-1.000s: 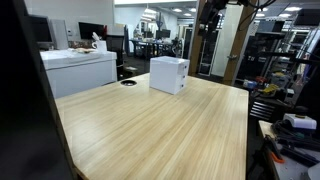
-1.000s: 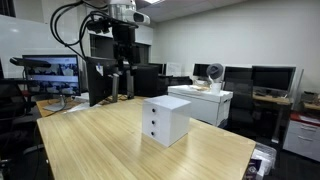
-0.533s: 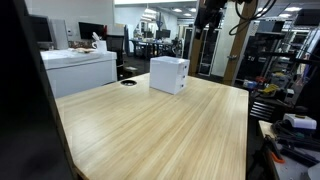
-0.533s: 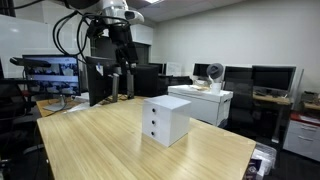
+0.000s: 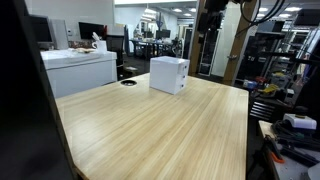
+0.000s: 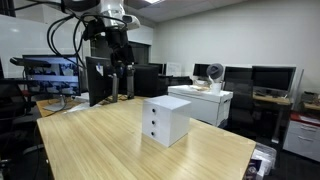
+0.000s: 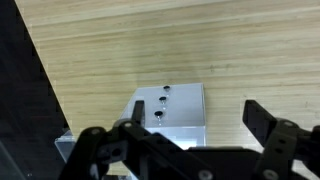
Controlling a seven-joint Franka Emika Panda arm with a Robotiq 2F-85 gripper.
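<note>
While the white cube-shaped drawer box [image 5: 168, 74] sits exactly where it sat a second ago, near the far end of the light wooden worktop [image 5: 150, 130], we see that the arm's wrist has swung slightly overhead. The black gripper [image 6: 123, 88] has kept its height in both exterior views. We judge this a small re-aiming only: nothing is touched and nothing is held.

The gripper's fingers are spread wide. In the wrist view they frame the box [image 7: 172, 112] from well above, with clear air between.

Counting, we find one box, and three small dark knobs [image 7: 162, 99] in a row down its front. There is one gripper, one worktop, and one small dark round disc [image 5: 128, 83] lying flat near the box.
</note>
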